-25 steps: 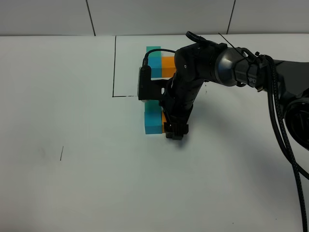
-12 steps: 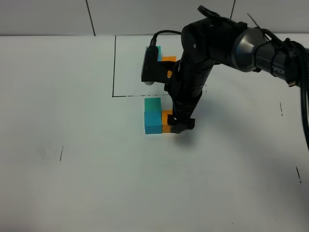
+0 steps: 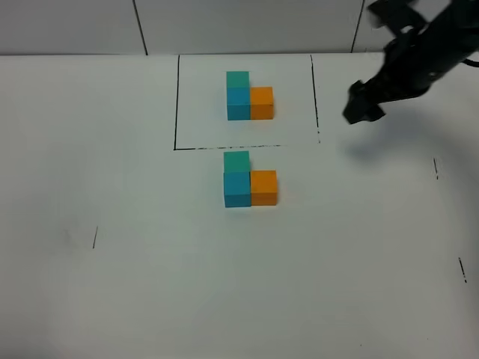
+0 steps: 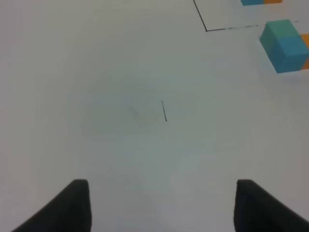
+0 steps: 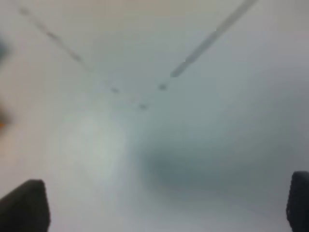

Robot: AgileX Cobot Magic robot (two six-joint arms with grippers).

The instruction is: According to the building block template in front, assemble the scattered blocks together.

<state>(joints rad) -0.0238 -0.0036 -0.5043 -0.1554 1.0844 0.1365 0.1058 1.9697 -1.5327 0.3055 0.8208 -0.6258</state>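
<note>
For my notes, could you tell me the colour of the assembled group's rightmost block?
Orange block, clearest in the exterior high view.

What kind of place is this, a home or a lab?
Probably a lab test bench: a bare white table with hand-drawn marks, a template of cubes in a drawn black frame, and a matching block set below it.

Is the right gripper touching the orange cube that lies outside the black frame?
Apart. The high camera shows the right gripper raised beside the frame's right edge, with bare table between it and the orange cube.
</note>
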